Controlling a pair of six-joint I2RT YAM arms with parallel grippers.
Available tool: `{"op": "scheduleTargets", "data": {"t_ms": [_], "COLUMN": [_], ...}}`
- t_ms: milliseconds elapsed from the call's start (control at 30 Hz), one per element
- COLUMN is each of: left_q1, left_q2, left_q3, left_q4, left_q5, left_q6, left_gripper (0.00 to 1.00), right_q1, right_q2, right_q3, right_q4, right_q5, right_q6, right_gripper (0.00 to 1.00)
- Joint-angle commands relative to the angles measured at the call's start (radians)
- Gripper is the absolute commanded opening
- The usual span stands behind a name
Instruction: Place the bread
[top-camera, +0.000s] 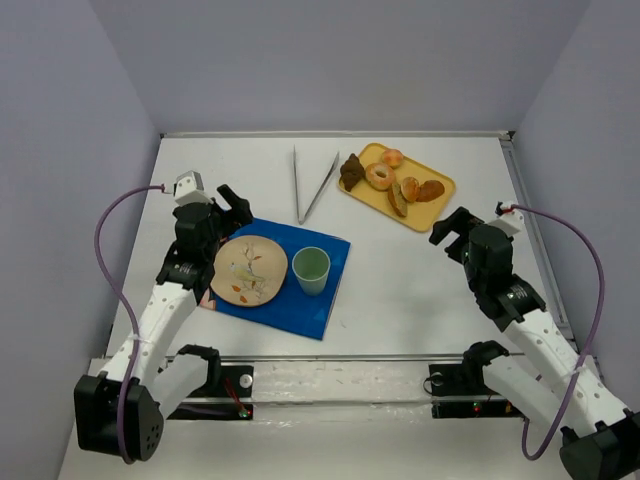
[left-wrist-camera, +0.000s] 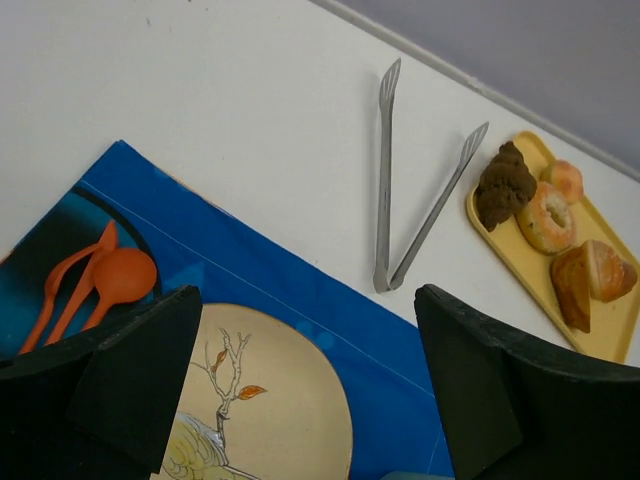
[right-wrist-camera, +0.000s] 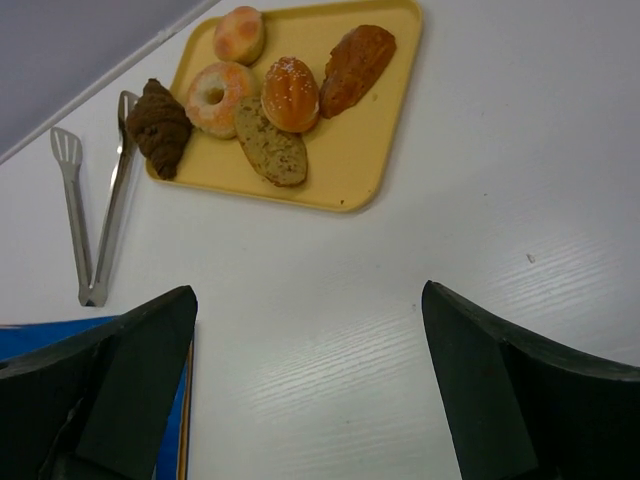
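A yellow tray (top-camera: 430, 210) at the back right holds several breads: a dark croissant (top-camera: 351, 171), a glazed doughnut (top-camera: 379, 176), a round bun (top-camera: 392, 157) and brown rolls (top-camera: 430, 190). The tray (right-wrist-camera: 350, 150) and breads also show in the right wrist view, and the croissant (left-wrist-camera: 503, 184) in the left wrist view. A beige plate (top-camera: 250, 270) lies empty on a blue mat (top-camera: 300, 300). Metal tongs (top-camera: 312, 185) lie on the table left of the tray. My left gripper (top-camera: 232, 207) is open above the mat's back-left edge. My right gripper (top-camera: 452, 228) is open over bare table, near the tray's front.
A pale green cup (top-camera: 311, 270) stands on the mat right of the plate. An orange spoon and fork (left-wrist-camera: 90, 285) lie on the mat's left part. Greyish-purple walls close the table at the back and both sides.
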Motion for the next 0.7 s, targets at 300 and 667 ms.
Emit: {"op": "scheduleTargets", "data": {"t_ms": [300,667], "left_q1": [0.004,-0.124], "left_q2": [0.473,0.954], "left_q3": [0.418,0.875], "left_q4": [0.037,-0.28], "left_q5": [0.428,0.283], "left_q6": [0.316,0.521], "left_gripper": [0.99,0.99], "right_q1": [0.001,0.001], "right_q2": [-0.001,0.0], "right_q3": [-0.02,-0.036], "right_q4": [0.114,0.115], "right_q5": [-0.197,-0.155], "right_q6": [-0.09,-0.106], "right_gripper": [1.0,1.0]}}
